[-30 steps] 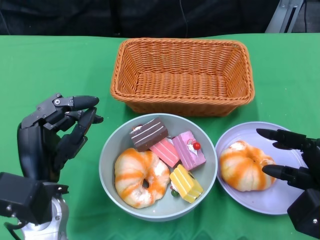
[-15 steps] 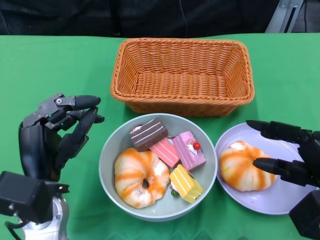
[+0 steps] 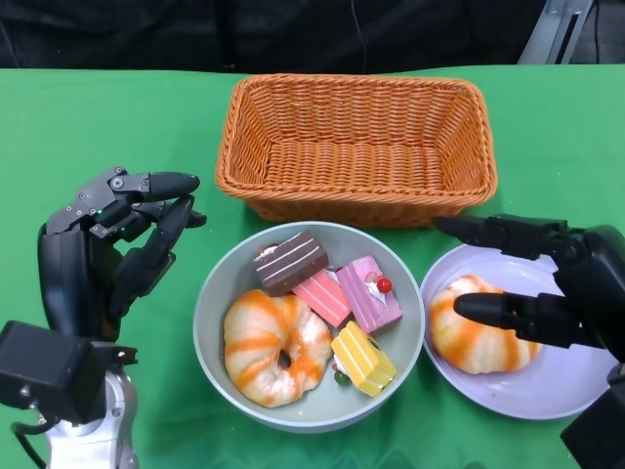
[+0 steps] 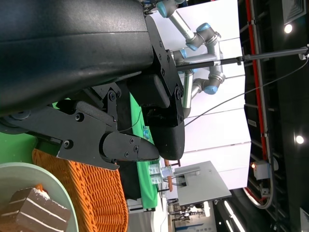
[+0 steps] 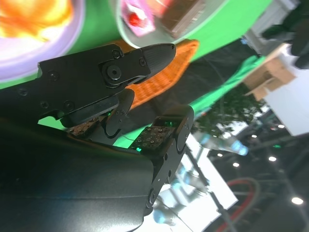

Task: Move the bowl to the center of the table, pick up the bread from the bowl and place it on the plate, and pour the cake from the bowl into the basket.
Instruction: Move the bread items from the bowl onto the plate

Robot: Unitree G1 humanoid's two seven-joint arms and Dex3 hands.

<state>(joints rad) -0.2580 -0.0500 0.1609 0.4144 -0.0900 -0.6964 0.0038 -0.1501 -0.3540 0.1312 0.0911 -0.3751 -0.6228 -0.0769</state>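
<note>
A grey bowl holds an orange-striped bread ring and small cake blocks. Another bread lies on the lilac plate beside it. The wicker basket stands behind.

A green cloth covers the table; beyond its far edge lies a dark backdrop. Behind it stands a grey robot arm with blue joints; ceiling lights glow overhead.

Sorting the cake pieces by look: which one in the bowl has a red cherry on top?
The darker pink cake, at the bowl's right side. The brown striped, plain pink and yellow pieces show none.
</note>
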